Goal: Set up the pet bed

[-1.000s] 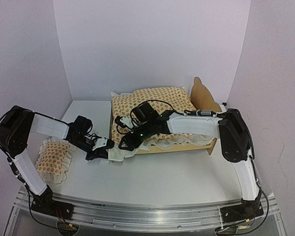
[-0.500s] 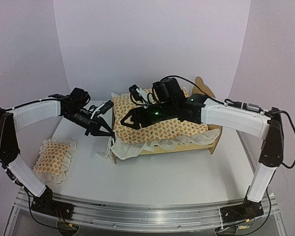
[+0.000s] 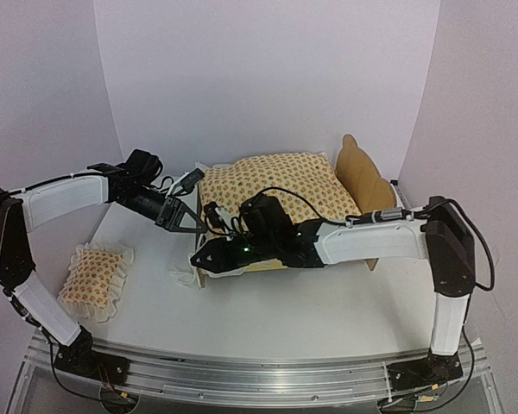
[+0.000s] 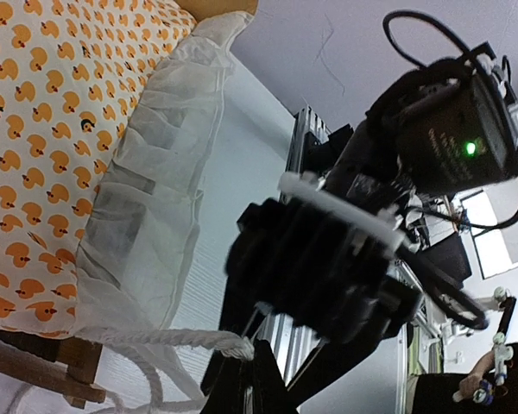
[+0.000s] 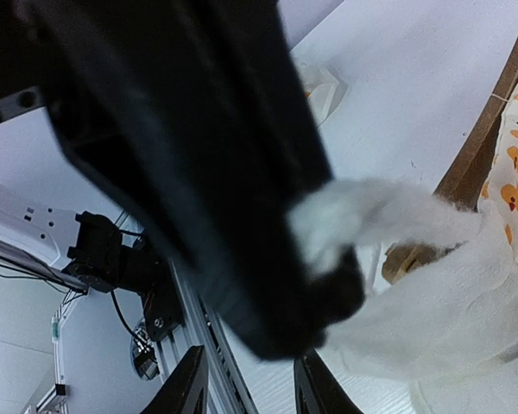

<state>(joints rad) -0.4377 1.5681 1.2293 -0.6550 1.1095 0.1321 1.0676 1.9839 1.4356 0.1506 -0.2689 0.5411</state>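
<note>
Observed from the near edge of the table (image 3: 319,319).

Pet bed (image 3: 369,255): it stands on the table around centre, slightly toward 12 o'clock. Its long axis runs left to right, and the scalloped headboard (image 3: 354,168) stands upright at the 3 o'clock end.

Ruffled cushion (image 3: 276,181): cream with an orange pattern, it lies in the frame and covers the base. Its white ruffle (image 4: 147,216) spills over the front rail.

Small matching pillow (image 3: 91,280): it lies flat on the table at about 8 o'clock from the bed, well apart from it.

Left gripper (image 3: 188,228): it sits just beside the 9 o'clock end of the bed, with the fingers together. A twisted white tie cord (image 4: 181,339) runs from the cushion edge to the fingertips. It appears to be pinched there, though the contact point sits at the very edge of the wrist view.

Right gripper (image 3: 201,257): the arm reaches across the front rail to the bed's 8 o'clock corner. In the wrist view, the white cord (image 5: 371,211) from the cushion is held by the left gripper, beside the wooden corner (image 5: 488,121). The left gripper fills much of the view and is blurred. The right gripper's own fingers are apart and empty.
</note>
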